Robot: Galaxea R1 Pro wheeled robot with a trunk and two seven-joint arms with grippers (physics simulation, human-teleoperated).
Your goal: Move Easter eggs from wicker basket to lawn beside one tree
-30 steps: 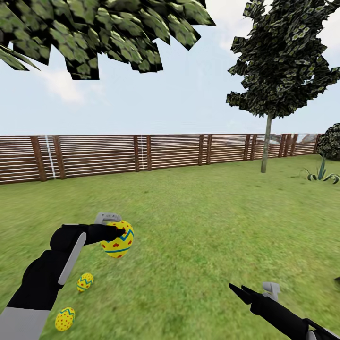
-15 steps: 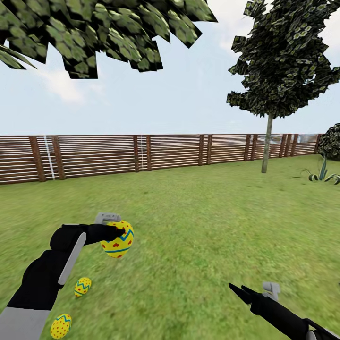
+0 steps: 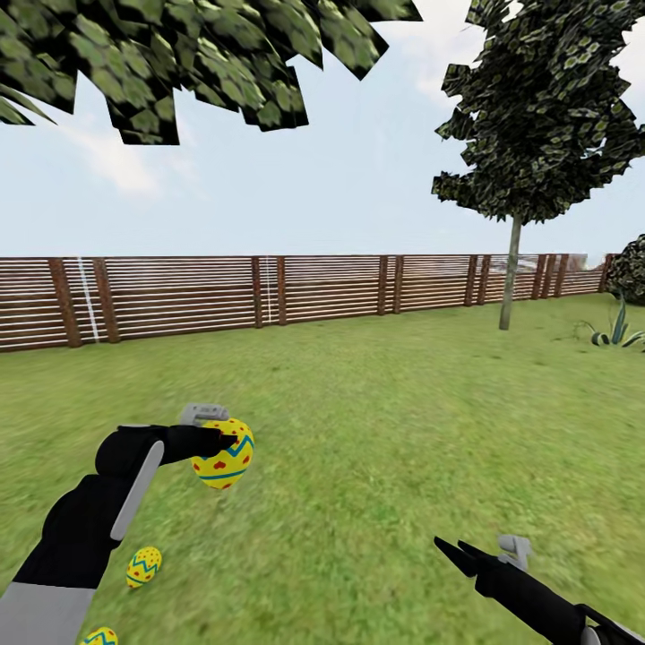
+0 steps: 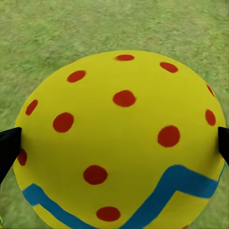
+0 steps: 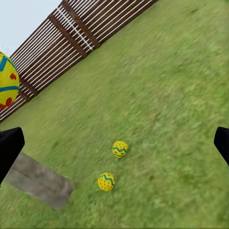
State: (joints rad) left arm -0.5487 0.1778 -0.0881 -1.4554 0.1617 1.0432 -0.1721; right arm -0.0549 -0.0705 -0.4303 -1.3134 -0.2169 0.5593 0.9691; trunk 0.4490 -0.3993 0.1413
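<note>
Egg point(image 3: 223, 453) | long axis tilted from upright | left claw point(image 3: 218, 442) clamps it

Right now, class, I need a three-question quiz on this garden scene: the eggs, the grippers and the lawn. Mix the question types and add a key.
1. True or false: the left gripper holds a yellow egg with red dots and a blue zigzag band.
2. How many small yellow eggs lie on the mottled green lawn?
A. none B. two C. four
3. Fill in: the right gripper is ____.

Key: 1 true; 2 B; 3 open, holding nothing.
</note>
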